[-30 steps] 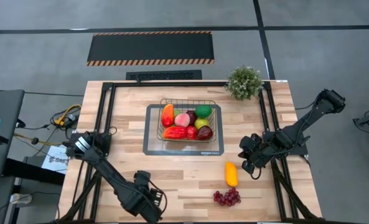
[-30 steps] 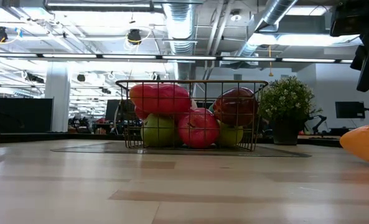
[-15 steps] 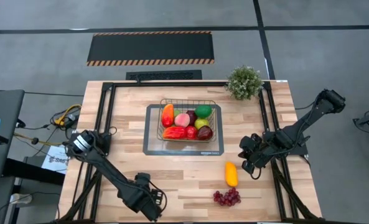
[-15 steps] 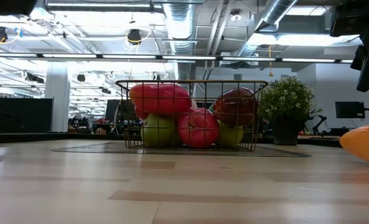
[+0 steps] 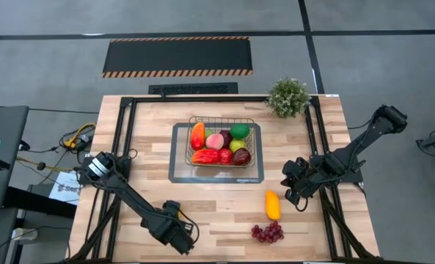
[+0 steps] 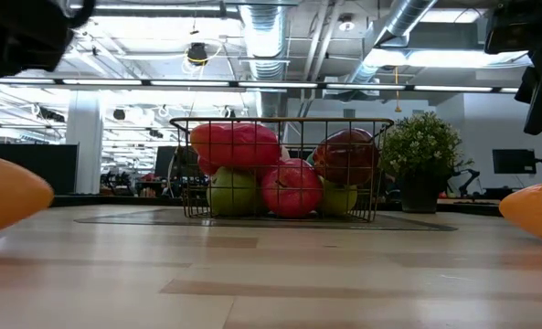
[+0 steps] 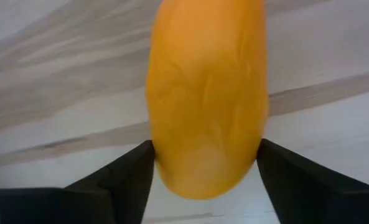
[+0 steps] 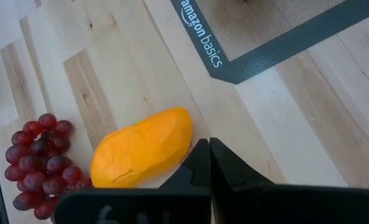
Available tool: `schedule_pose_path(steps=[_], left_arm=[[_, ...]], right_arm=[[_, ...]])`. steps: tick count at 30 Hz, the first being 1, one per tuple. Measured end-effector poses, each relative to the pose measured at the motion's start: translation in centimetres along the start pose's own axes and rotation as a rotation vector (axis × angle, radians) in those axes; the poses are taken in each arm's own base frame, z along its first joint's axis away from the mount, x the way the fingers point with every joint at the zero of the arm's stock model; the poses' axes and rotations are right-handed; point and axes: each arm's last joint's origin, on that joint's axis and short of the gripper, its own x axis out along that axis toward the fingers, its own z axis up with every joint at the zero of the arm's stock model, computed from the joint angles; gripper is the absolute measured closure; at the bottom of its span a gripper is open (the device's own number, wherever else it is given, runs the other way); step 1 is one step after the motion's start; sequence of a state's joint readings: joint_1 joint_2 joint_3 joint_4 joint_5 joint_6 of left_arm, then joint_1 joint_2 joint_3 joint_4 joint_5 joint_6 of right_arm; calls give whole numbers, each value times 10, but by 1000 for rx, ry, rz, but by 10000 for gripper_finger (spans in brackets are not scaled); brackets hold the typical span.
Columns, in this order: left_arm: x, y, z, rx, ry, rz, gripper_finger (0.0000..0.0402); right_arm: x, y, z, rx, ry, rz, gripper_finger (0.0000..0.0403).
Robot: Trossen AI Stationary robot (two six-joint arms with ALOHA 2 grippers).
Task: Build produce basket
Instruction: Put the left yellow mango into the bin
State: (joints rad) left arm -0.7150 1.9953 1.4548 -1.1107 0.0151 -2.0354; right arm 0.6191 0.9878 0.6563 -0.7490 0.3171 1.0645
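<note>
Low over the table, the left end effector (image 5: pixel 179 236) has crept forward over the last second, fingers (image 7: pixel 125 180) clamped on an orange fruit (image 7: pixel 206 93). Near the closed, waiting right end effector (image 5: pixel 293 192) lie one orange fruit (image 5: pixel 273 204) and one grape bunch (image 5: pixel 268 232). About nine pieces already fill the basket.

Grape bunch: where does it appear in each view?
High view: grape bunch, bottom right of the table.
Low view: not in it.
Left wrist view: not in it; left gripper holds a second orange fruit.
Right wrist view: at the left edge.
Shared landmark: the orange mango-shaped fruit beside it.
</note>
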Motion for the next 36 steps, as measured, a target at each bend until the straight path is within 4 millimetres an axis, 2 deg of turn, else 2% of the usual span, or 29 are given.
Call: schedule_pose_path(steps=[7,13,17,22,29,31,36], left_arm=[[-1,-11,21,74,13,-11,224],[-20,-35,49,138,-6,-116,231],[-47,-53,82,173,-92,-198,222],[-80,-71,141,154,-255,-289,221],[-125,-76,217,18,-497,-370,220],[-131,-76,232,-8,-529,-390,220],[-141,-79,247,-19,-536,-452,220]], right_arm=[[0,0,0,0,-6,-3,396],[0,0,0,0,-7,-3,396],[0,0,0,0,-7,-3,396],[0,0,0,1,-7,-3,396],[0,0,0,24,-7,-2,396],[0,0,0,44,-7,-2,396],[0,0,0,62,-7,-2,396]])
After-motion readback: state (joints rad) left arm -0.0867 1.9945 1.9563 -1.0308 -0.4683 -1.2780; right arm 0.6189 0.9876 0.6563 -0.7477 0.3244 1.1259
